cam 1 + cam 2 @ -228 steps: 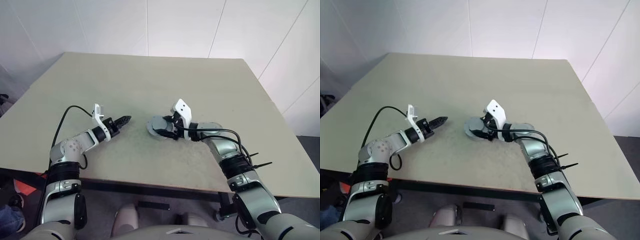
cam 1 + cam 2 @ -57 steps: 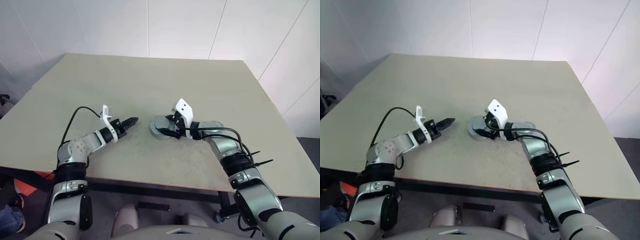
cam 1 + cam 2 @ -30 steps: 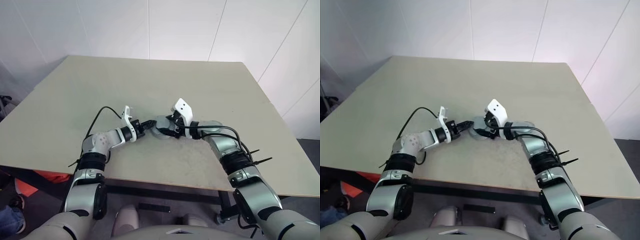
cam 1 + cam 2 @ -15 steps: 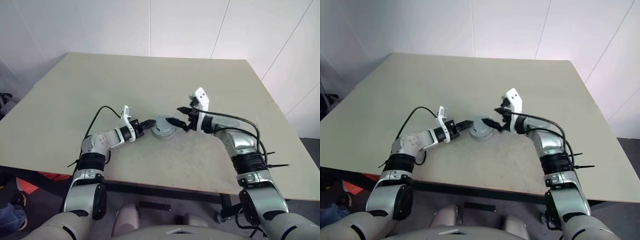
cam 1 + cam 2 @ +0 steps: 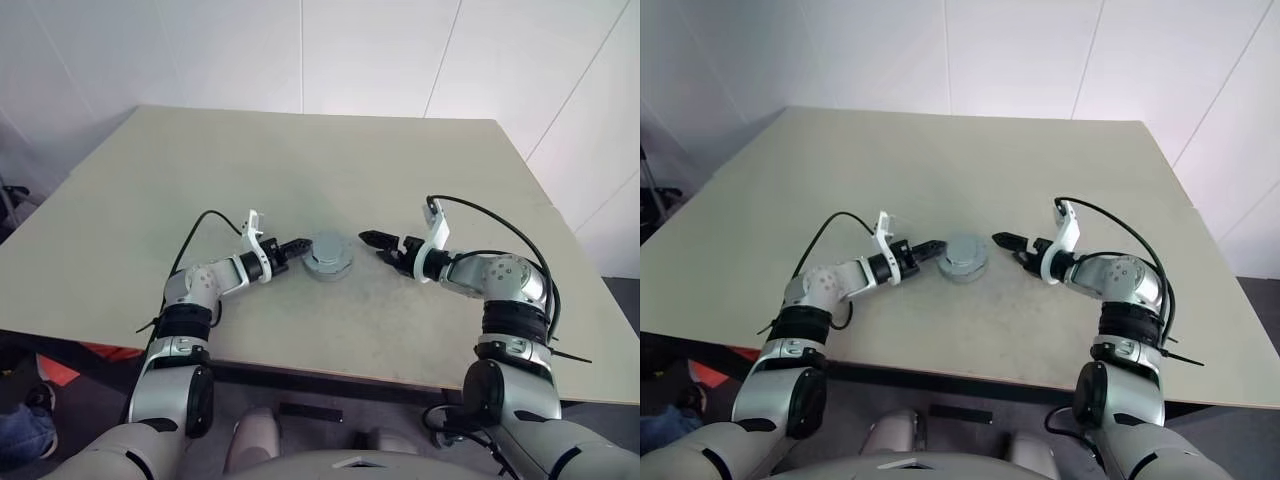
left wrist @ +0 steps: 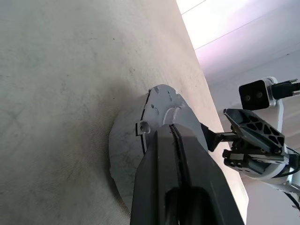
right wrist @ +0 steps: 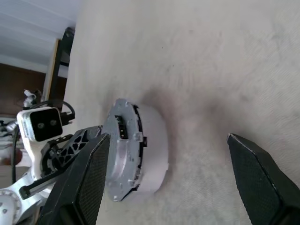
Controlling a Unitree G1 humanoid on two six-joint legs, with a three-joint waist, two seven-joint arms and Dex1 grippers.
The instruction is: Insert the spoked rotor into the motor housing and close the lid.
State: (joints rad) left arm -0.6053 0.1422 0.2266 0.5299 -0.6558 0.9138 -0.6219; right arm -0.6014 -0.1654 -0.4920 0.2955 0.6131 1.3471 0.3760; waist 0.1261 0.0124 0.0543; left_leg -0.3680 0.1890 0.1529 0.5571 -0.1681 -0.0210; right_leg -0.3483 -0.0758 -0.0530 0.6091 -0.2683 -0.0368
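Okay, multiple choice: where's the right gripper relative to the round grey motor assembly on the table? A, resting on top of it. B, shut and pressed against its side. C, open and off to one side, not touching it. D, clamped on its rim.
C: the right gripper stands with its fingers spread, and bare table shows between it and the motor assembly.

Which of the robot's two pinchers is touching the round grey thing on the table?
The left gripper. It is shut, and its tip rests against the side of the closed motor housing. The right gripper is open and stands apart from the housing, with bare table between them.
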